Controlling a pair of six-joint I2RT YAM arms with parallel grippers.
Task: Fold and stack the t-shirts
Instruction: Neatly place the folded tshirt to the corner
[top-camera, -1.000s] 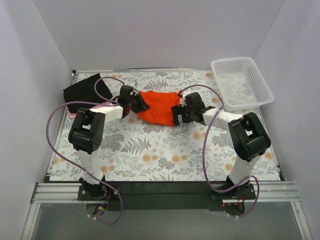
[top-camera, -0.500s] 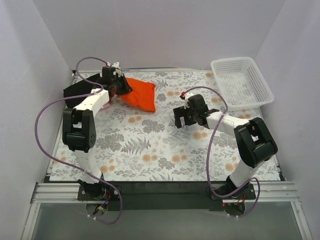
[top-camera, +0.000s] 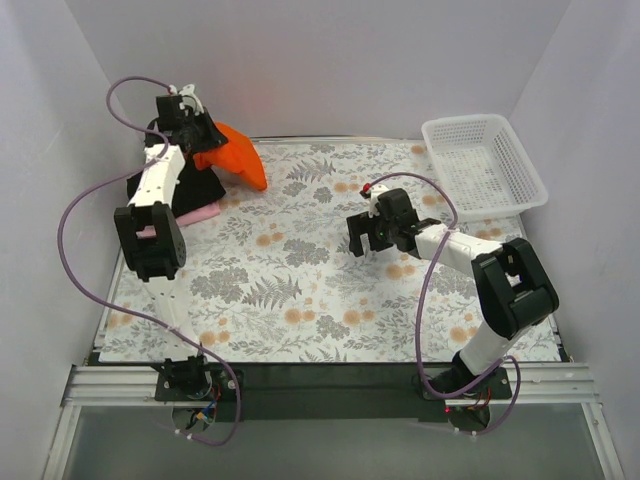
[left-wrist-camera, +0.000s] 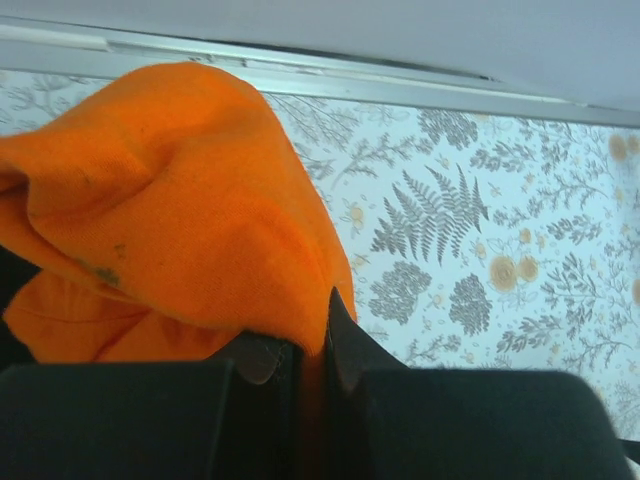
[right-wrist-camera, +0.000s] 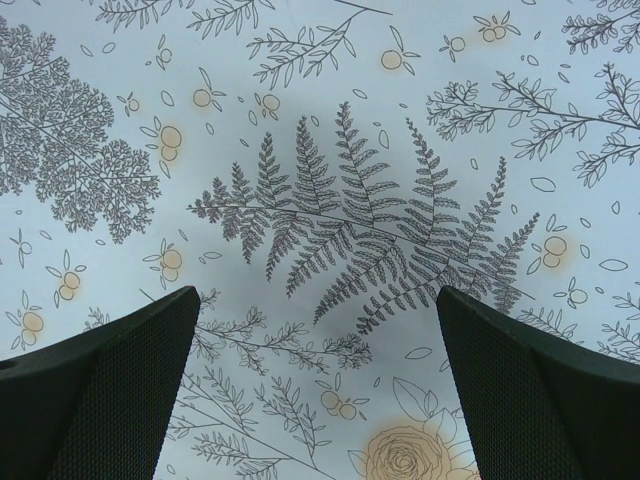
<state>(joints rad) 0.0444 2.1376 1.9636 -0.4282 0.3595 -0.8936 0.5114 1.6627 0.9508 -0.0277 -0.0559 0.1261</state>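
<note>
My left gripper (top-camera: 205, 140) is shut on the folded orange t-shirt (top-camera: 236, 160), which hangs in the air at the table's far left corner. In the left wrist view the orange t-shirt (left-wrist-camera: 170, 210) bulges over my pinched fingers (left-wrist-camera: 345, 340). Under it lies the folded black t-shirt (top-camera: 200, 186), partly hidden by the arm, on top of the pale pink t-shirt (top-camera: 195, 214), of which only an edge shows. My right gripper (top-camera: 363, 240) hovers open over the table's middle right. Between its fingers (right-wrist-camera: 110, 380) only the flowered table cover (right-wrist-camera: 330, 200) shows.
A white mesh basket (top-camera: 484, 165) stands at the far right corner. The white walls close in on the left, far and right sides. Purple cables loop from both arms. The flowered table cover (top-camera: 300, 290) spreads between the arms.
The left gripper has carried the orange t-shirt from the table's middle up and to the far left, over the black t-shirt. The right gripper drew back slightly and now holds still.
</note>
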